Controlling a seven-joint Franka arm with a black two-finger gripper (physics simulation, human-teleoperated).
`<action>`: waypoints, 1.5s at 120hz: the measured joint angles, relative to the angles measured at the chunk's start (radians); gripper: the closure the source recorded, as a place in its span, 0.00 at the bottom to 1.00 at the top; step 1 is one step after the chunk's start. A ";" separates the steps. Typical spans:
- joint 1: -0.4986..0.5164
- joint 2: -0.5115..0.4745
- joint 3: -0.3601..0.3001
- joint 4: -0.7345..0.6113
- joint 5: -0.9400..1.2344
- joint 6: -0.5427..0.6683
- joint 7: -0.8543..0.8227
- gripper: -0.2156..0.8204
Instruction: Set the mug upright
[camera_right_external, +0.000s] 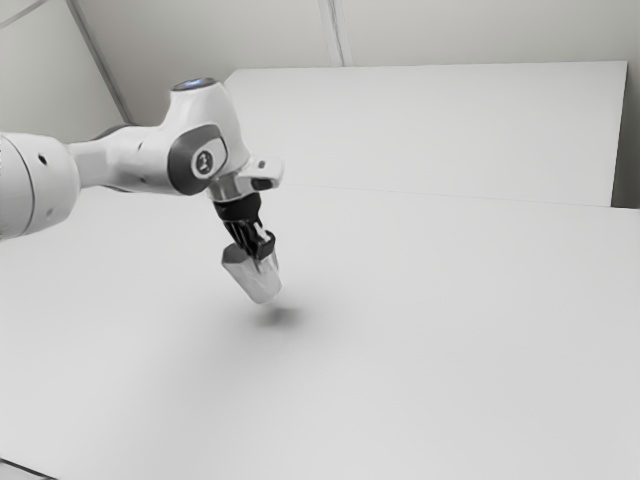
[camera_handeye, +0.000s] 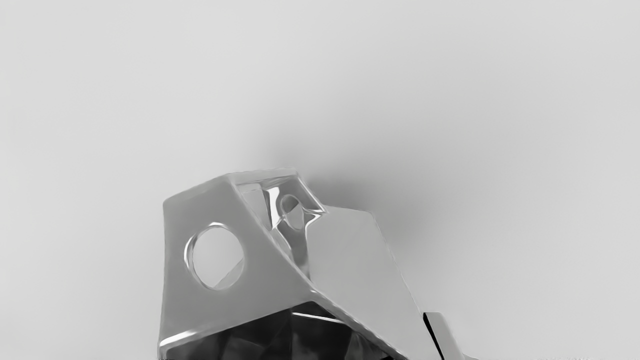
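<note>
Exterior view, w/ a robot arm (camera_right_external: 150, 158) reaching over a pale table (camera_right_external: 430, 340): the black gripper (camera_right_external: 262, 254) points down at a slant, closed on a shiny metallic mug (camera_right_external: 257, 281) near its rim, so the grip is narrow & loaded. The mug hangs below the gripper, off the table, mouth up toward the gripper but tilted, w/ the base lower & swung to one side. A soft dark shadow (camera_right_external: 279, 316) lies on the table beneath gripper & mug, apart from the base. Wrist view: one fingertip (camera_handeye: 442, 334) sits against the mug's outer wall; can't see where the other finger rests.

Risks from here, by my read: if the gripper lowers at this angle, the base edge prob. hits first & the mug could pivot in the grip or tip when let go. Hold is by the rim only & the metal looks slick, so a bump or quick wrist turn might let it slip or swing. Opening up while the mug is in the air would drop it, prob. onto its side. Even w/ the base flat, a finger catching the rim as the gripper backs off could pull it over.
</note>
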 joint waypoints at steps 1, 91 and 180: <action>0.000 0.001 -0.001 0.000 0.010 0.000 -0.005 0.97; 0.001 0.089 -0.024 -0.007 0.139 0.054 -0.306 0.97; 0.096 0.053 -0.090 0.175 0.098 0.030 -0.369 0.35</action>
